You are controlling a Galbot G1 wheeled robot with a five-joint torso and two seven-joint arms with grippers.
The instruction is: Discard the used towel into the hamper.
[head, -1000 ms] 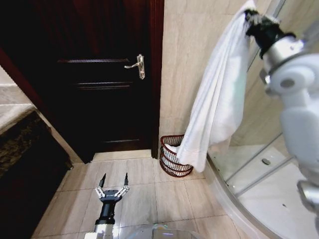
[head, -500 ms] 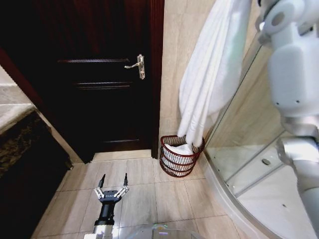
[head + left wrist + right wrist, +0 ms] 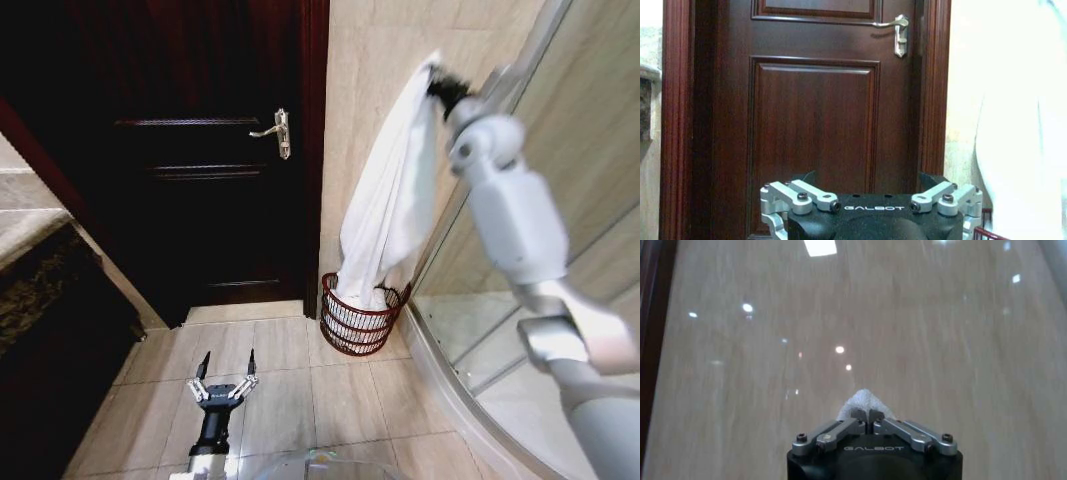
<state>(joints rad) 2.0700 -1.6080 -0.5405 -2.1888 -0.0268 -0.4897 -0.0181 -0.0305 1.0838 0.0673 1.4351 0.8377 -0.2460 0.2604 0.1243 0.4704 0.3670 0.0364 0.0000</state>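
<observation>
Lower now than half a second ago, the towel's top corner has come down from the upper edge of the head view to about door-handle height, and more of the cloth has settled into the hamper.

At the left, the left gripper (image 3: pixel 226 378) hangs parked low over the floor tiles (image 3: pixel 290 400), its fingers spread and empty, pointing at the dark wooden door (image 3: pixel 200 150) with its metal lever handle (image 3: pixel 277 131).

Further right, the hamper (image 3: pixel 362 322), a reddish-brown openwork basket, stands on the floor against the tiled wall (image 3: pixel 400 60), between the door frame and the shower enclosure's glass (image 3: pixel 560 110). The white towel (image 3: pixel 385 215) hangs in a long drape straight above it, its lower end already bunched inside the rim.

At the right, the right gripper (image 3: pixel 443 88) holds the towel's upper corner high against the wall; in the right wrist view the fingers (image 3: pixel 890 426) are pressed together on a small peak of white cloth.

My judgement: the carry and positioning are done and the lowering is well along; what is left is to feed in the remaining length and let go.
</observation>
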